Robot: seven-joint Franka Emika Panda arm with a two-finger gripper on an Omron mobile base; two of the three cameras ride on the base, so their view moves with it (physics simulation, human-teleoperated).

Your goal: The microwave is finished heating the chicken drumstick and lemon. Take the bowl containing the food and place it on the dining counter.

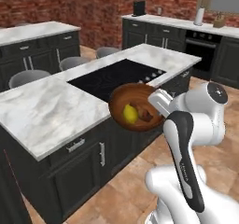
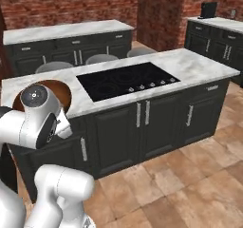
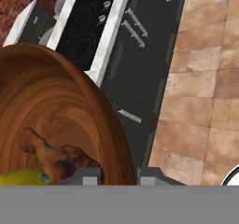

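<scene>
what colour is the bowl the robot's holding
Reddish-brown with wood grain: the bowl shows best in the hand view.

- Round, glossy reddish-brown wooden bowl (image 1: 135,107), tilted, in the air at the front edge of the white grey-veined marble dining counter (image 1: 42,111).
- Bright yellow oval lemon (image 1: 130,114) inside, at 8 o'clock.
- Brown lumpy chicken drumstick (image 1: 146,115) beside it, at 4 o'clock.
</scene>
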